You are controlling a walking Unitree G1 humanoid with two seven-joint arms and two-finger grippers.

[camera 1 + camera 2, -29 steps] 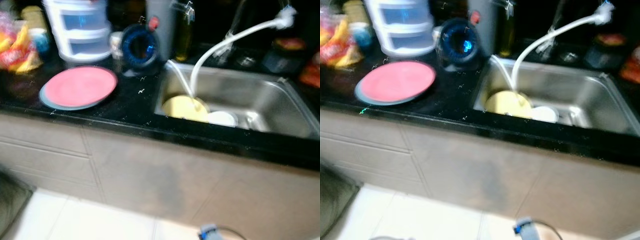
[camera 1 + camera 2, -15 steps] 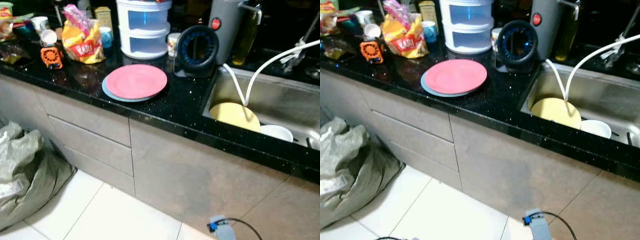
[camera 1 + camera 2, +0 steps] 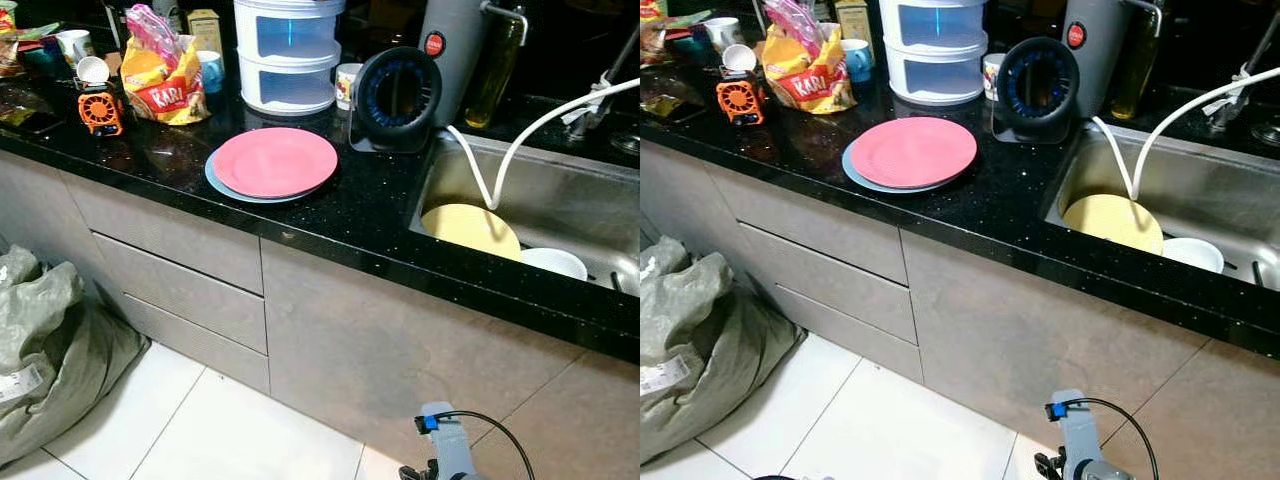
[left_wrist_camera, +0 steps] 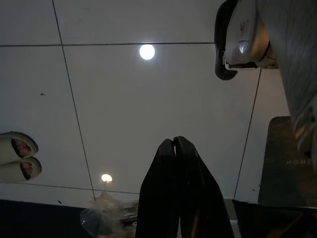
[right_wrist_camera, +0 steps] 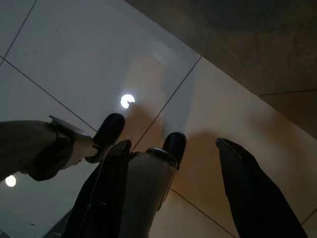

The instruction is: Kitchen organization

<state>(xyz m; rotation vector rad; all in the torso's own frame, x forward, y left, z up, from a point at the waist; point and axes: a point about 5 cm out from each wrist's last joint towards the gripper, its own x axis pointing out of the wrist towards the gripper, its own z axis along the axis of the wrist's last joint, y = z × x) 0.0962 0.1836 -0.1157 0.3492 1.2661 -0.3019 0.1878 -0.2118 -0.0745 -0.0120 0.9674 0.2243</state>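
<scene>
Settling in front of the table, both tools idle

Blur has gone and the framing has held steady over the last half second, so the robot (judging by the camera) has stopped walking. Pink plate (image 3: 275, 161) lies on a blue plate (image 3: 217, 180) on the black table (image 3: 370, 215); yellow plate (image 3: 470, 229) and white bowl (image 3: 554, 263) sit in the sink (image 3: 560, 195). Left tool (image 4: 174, 144) hangs over the floor, fingers together; right tool (image 5: 173, 148) hangs with fingers apart. Reaching can likely begin.
</scene>
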